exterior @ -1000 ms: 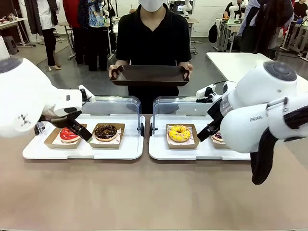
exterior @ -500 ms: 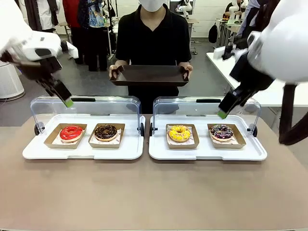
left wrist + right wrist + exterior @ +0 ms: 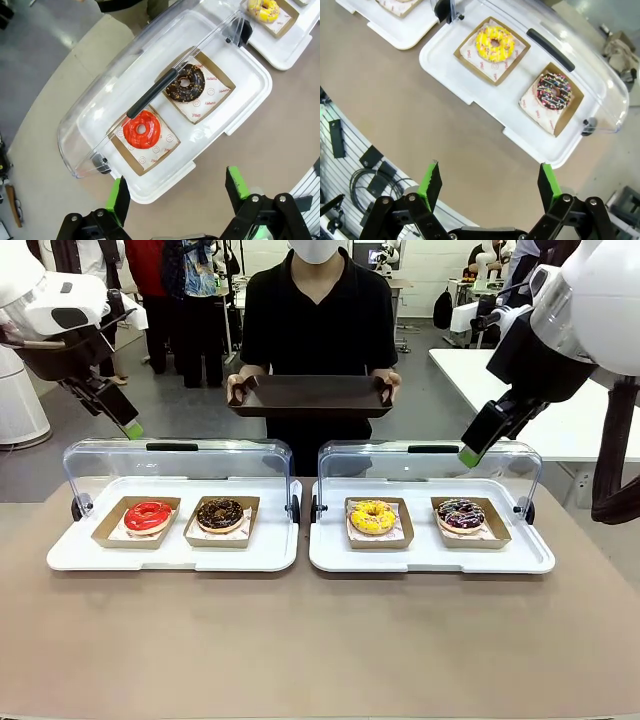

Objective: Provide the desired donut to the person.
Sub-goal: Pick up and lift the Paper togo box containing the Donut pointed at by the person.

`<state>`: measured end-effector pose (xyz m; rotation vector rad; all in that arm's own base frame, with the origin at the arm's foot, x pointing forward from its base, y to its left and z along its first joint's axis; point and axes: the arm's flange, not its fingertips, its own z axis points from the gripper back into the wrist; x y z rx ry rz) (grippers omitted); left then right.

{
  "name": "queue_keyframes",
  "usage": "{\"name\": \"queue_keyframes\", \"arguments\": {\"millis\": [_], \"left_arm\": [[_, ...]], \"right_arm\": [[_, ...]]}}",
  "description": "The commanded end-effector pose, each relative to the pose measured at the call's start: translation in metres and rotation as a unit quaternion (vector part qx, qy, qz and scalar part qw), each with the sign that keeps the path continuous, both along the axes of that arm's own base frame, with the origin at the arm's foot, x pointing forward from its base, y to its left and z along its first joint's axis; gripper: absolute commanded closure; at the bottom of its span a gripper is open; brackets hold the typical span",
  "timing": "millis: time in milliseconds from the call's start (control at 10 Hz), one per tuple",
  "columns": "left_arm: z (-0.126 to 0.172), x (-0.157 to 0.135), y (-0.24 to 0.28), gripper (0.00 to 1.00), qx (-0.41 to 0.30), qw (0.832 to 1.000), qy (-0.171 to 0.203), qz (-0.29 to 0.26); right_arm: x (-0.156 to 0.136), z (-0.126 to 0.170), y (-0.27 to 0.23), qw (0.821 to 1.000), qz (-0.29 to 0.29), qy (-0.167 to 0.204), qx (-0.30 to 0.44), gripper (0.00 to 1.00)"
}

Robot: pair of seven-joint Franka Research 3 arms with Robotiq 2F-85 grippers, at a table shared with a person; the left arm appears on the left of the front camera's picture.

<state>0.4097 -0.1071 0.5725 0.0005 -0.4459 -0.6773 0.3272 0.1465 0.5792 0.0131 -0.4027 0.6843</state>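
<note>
Person (image 3: 318,320), head cropped at the mask, holds a dark serving tray (image 3: 312,397) beyond the tabletop's (image 3: 320,640) far edge. Red donut (image 3: 148,515) and chocolate donut (image 3: 220,512) on left white tray (image 3: 170,558), yellow donut (image 3: 372,515) and sprinkled donut (image 3: 460,513) on right white tray (image 3: 430,560), each boxed, apart, clear lids (image 3: 180,458) upright behind. Left gripper (image 3: 176,192) and right gripper (image 3: 489,176) hang high, jaws wide, empty; open tabletop before the trays.

We note four ring donuts lying flat, apart: red-glazed donut (image 3: 148,515) and chocolate sprinkled donut (image 3: 220,512) on the left white tray (image 3: 62,556), yellow-glazed donut (image 3: 372,515) and dark multicolour-sprinkled donut (image 3: 460,513) on the right white tray (image 3: 330,559). The person in black shirt (image 3: 318,325) stands beyond, holding a dark brown tray (image 3: 312,396) level.
</note>
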Motion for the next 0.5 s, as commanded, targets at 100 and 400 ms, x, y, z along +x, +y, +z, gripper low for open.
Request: {"name": "queue_keyframes", "arguments": {"millis": [100,400], "left_arm": [[-0.003,0.003,0.001,0.00,-0.003,1.000,0.011,0.001],[-0.006,0.007,0.033,0.00,-0.112,0.989,0.050,-0.079]], "right_arm": [[0.004,-0.006,-0.001,1.000,-0.001,0.003,0.003,0.00],[0.005,-0.004,-0.022,0.996,0.069,0.012,0.053,0.00]]}}
